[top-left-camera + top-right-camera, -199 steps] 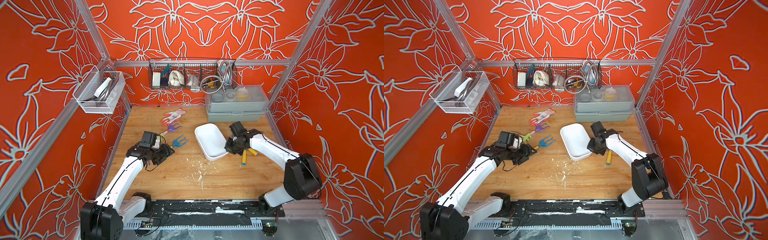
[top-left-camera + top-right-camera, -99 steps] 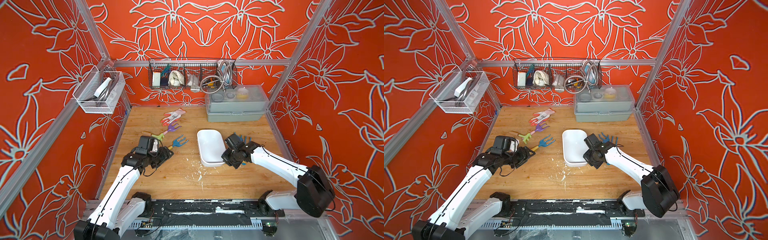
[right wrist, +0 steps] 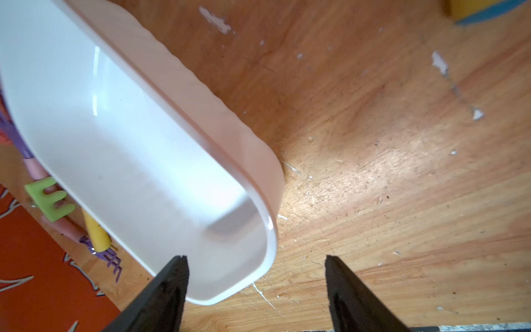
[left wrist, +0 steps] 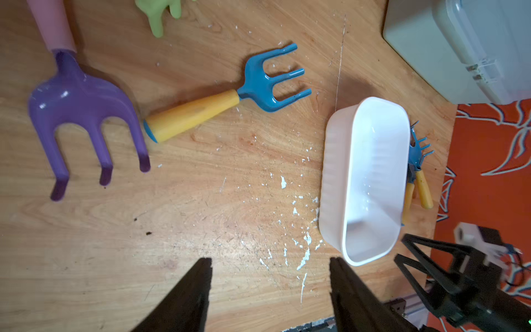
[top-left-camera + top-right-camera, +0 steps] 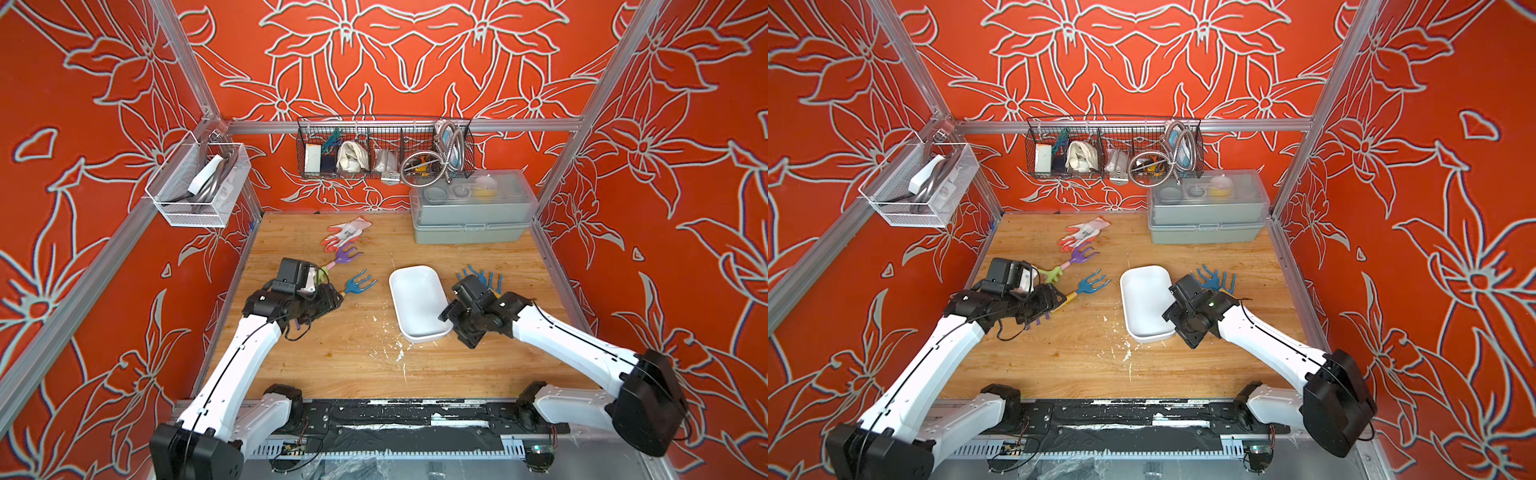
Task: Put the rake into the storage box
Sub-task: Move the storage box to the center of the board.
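**Storage box** [image 5: 419, 303]: white oblong tub, sitting upright near the middle of the worktop [image 5: 353, 365].

**Rake** [image 5: 480, 277]: blue fan-tined head with a yellow handle. It is lying on the worktop just beside the box's long wall on the right arm's side, outside the box.

**Right gripper** [image 3: 255, 258]: jaws are standing wide apart at the box's near end. One finger is over the interior and the other over bare wood, clamping nothing.

**Left gripper** [image 4: 270, 261]: jaws are standing apart, hovering over bare worktop and holding nothing.

**Blue three-tined fork** [image 4: 270, 77]: yellow handle, lying near the left gripper, well apart from the box.

**Purple fork** [image 4: 80, 109], **green tool** [image 4: 158, 11], **glove** [image 5: 347, 230]: lying farther back.

**Grey lidded box** [image 5: 471, 216]: sitting at the back right.
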Motion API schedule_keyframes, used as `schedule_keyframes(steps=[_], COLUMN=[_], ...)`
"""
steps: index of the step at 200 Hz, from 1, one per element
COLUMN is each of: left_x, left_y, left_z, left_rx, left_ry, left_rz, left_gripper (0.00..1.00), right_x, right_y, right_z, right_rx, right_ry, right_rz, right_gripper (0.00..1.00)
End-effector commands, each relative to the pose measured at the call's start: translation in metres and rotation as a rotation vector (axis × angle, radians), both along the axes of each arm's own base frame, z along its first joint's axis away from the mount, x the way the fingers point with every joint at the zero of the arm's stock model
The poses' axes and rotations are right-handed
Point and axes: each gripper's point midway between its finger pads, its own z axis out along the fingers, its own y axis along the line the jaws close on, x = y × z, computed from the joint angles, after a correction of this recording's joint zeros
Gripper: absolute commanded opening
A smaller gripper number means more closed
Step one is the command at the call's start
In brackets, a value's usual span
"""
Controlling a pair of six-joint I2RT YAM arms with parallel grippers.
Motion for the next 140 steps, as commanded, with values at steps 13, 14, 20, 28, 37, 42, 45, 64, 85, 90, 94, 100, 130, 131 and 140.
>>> schedule_keyframes(steps=[13,14,20,28,37,42,45,64,85,90,94,100,130,131,140], left_x=[0.011,0.012,0.015,0.018,0.022,0.025,0.026,0.036,0.048,0.051,0.054,0.057,0.075,0.076,0.08], left_y=[0.013,0.014,0.015,0.016,0.016,0.016,0.016,0.016,0.018,0.018,0.018,0.018,0.017,0.017,0.015], left_z=[-0.01,-0.01,-0.012,-0.014,-0.015,-0.016,-0.017,-0.022,-0.03,-0.032,-0.035,-0.038,-0.057,-0.058,-0.063], left_rx=[0.179,0.182,0.199,0.217,0.232,0.238,0.242,0.271,0.318,0.325,0.333,0.342,0.376,0.376,0.38], left_ry=[0.034,0.033,0.041,0.048,0.051,0.053,0.054,0.057,0.077,0.083,0.089,0.098,0.152,0.153,0.164], left_rz=[-0.109,-0.112,-0.124,-0.139,-0.155,-0.164,-0.169,-0.204,-0.25,-0.264,-0.273,-0.288,-0.356,-0.358,-0.375], left_gripper=[0.66,0.66,0.65,0.66,0.66,0.65,0.66,0.66,0.67,0.67,0.67,0.67,0.64,0.64,0.63], right_x=[0.02,0.021,0.026,0.032,0.035,0.036,0.035,0.024,0.005,0.001,-0.003,-0.007,-0.021,-0.021,-0.022], right_y=[-0.011,-0.011,-0.009,-0.006,-0.004,-0.001,0.001,0.0,-0.005,-0.006,-0.007,-0.008,-0.011,-0.011,-0.012], right_z=[0.046,0.047,0.057,0.069,0.078,0.08,0.08,0.067,0.057,0.056,0.055,0.055,0.051,0.051,0.048], right_rx=[-0.124,-0.128,-0.144,-0.169,-0.21,-0.226,-0.233,-0.301,-0.303,-0.296,-0.289,-0.279,-0.247,-0.246,-0.248], right_ry=[-0.2,-0.205,-0.254,-0.32,-0.368,-0.388,-0.396,-0.368,-0.352,-0.358,-0.363,-0.372,-0.376,-0.375,-0.364], right_rz=[0.198,0.205,0.255,0.338,0.437,0.502,0.541,0.747,0.87,0.885,0.895,0.904,0.925,0.926,0.925], right_gripper=[0.73,0.73,0.73,0.71,0.71,0.72,0.72,0.73,0.73,0.74,0.74,0.74,0.74,0.74,0.73])
